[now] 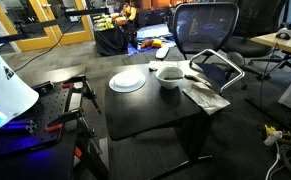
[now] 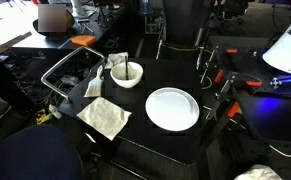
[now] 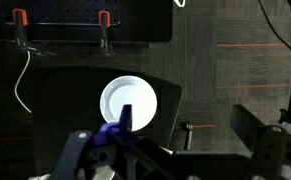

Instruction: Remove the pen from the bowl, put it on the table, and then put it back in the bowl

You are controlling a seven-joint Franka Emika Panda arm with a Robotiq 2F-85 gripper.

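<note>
The small white bowl [image 1: 170, 75] stands on the black table [image 1: 145, 110] next to a flat white plate [image 1: 127, 81]. It also shows in an exterior view [image 2: 126, 75], with the thin pen [image 2: 126, 67] leaning inside it. In the wrist view my gripper [image 3: 183, 138] looks open and empty, high above the table [image 3: 75, 100], with its dark fingers far apart at the bottom of the picture. The plate and part of the bowl show below it. The pen is out of sight in that view. The gripper does not show in either exterior view.
A crumpled napkin [image 2: 105, 117] lies at the table edge beside the bowl. A mesh office chair [image 1: 207, 40] stands behind the table. Red-handled clamps [image 3: 103, 20] sit on a dark board by the robot base. The white arm body [image 1: 3, 85] is at the side.
</note>
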